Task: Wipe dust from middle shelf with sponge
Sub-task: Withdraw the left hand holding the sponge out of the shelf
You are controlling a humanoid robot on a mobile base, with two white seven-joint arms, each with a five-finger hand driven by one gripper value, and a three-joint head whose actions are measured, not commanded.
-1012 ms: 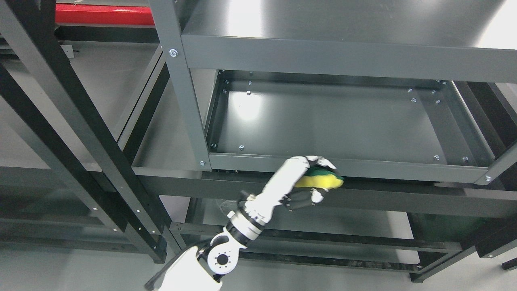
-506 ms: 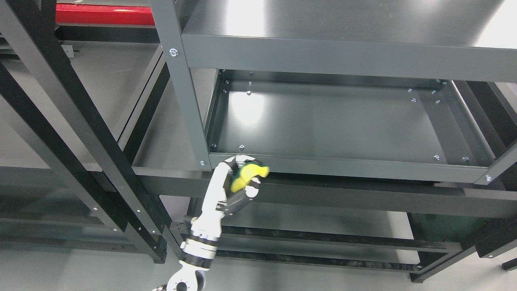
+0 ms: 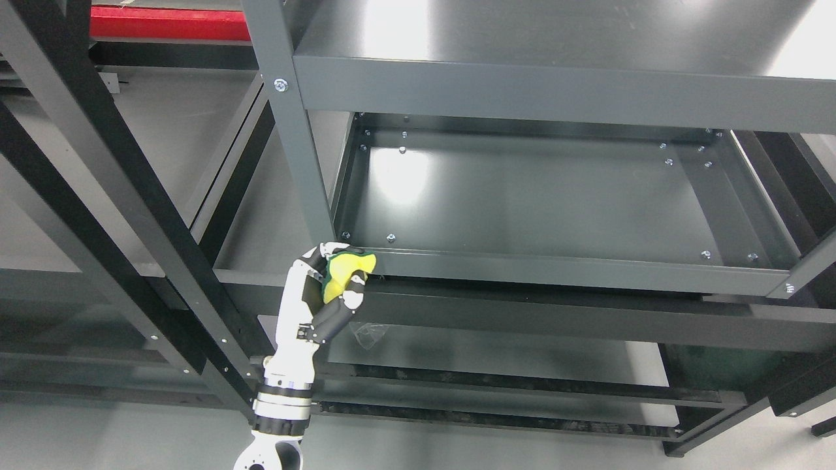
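One robot hand is seen in the head view: the left hand (image 3: 323, 287), whose white arm rises from the bottom edge left of the middle. Its fingers (image 3: 353, 297) are curled around a yellow and green sponge (image 3: 345, 273), which is gripped with the yellow foam turned outward and the green face toward the palm. The sponge is pressed against the front rail at the left front corner of the middle shelf (image 3: 542, 202), right beside the grey upright post (image 3: 297, 150). The shelf's flat dark panel is seen lying behind the rail, with small bolts along its edges and a bright glare on its left part. The top shelf (image 3: 555, 91) is seen above it, and a lower shelf (image 3: 496, 359) below, where a small crumpled piece of clear film (image 3: 369, 333) is lying near the wrist. Black diagonal frame bars (image 3: 117, 196) are crossed over the left of the view, and a red strip (image 3: 166, 26) is visible at the upper left.
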